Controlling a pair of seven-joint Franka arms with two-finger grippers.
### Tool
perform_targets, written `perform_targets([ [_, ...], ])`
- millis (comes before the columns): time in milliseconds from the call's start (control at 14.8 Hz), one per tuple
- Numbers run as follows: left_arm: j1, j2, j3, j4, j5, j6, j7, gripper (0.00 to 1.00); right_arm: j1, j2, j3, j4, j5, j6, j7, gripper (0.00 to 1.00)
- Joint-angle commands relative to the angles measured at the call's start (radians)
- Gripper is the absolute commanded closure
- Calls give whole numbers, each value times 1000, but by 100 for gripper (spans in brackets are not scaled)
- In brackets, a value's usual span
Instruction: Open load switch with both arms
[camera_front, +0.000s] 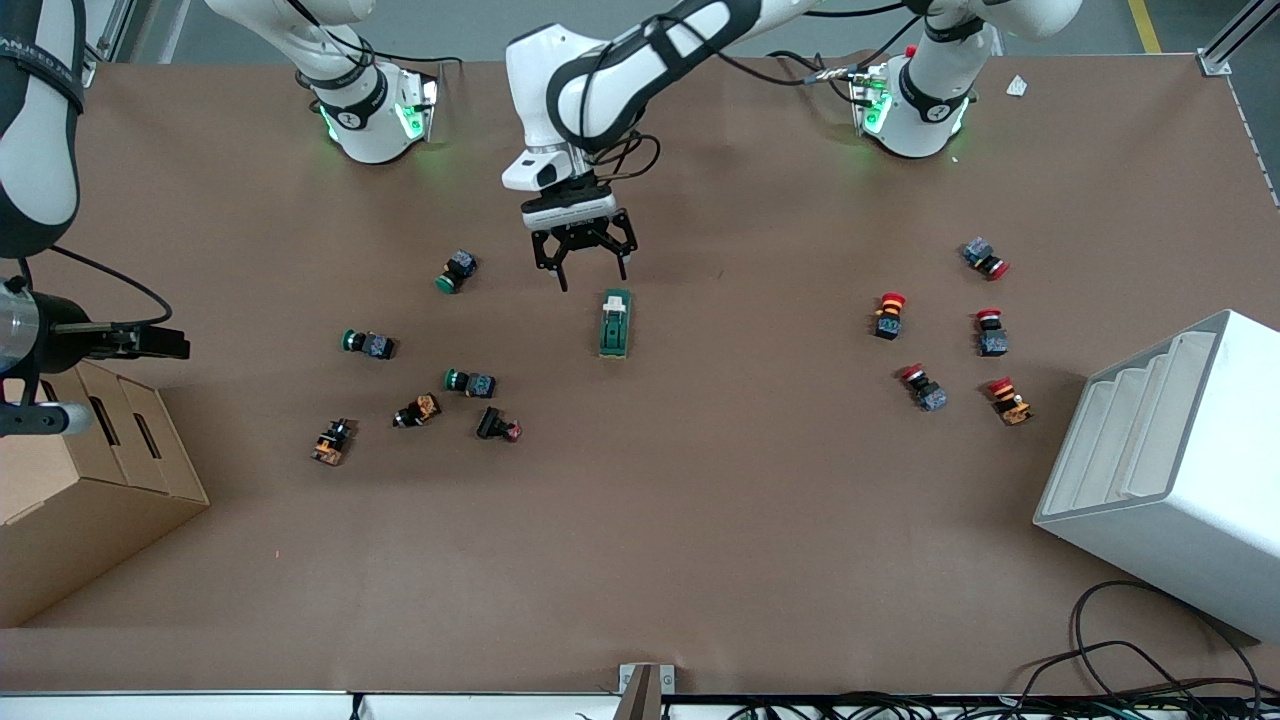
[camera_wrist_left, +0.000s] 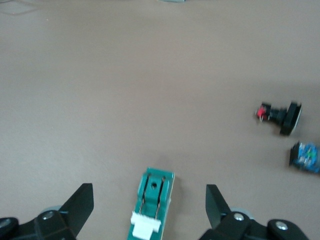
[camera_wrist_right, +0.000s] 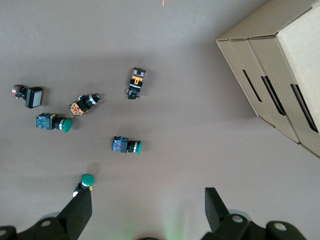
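The load switch (camera_front: 615, 323) is a dark-green block lying flat near the middle of the table, its white toggle (camera_front: 616, 298) at the end toward the robots' bases. My left gripper (camera_front: 592, 278) hangs open well above the table. In the left wrist view the load switch (camera_wrist_left: 152, 205) lies between the spread fingers (camera_wrist_left: 82, 200), untouched. My right gripper (camera_wrist_right: 147, 200) is open and empty, held high over the right arm's end of the table, above the green push buttons. The right arm (camera_front: 35, 120) shows at the edge of the front view.
Several green and orange push buttons (camera_front: 470, 382) lie scattered toward the right arm's end. Several red ones (camera_front: 888, 314) lie toward the left arm's end. A cardboard box (camera_front: 90, 470) and a white stepped rack (camera_front: 1180, 470) stand at the two ends.
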Motion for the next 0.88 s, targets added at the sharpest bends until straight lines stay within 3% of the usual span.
perform_targets([
  [0,39,-31,-4,47,-114,6,96,1,-10,-56,9,-26,14,-25,-10,0],
  [135,86,-55,-1,101,-220,5,222,1,-4,-93,12,-50,14,-45,-10,0],
  [473,252,-166,-4,115,-426,3,522,1,-10,-121,12,-95,23,-11,-11,0],
  [810,382,-238,-4,169,-576,-174,913,1,24,-211,-2,-185,22,19,-17,0],
])
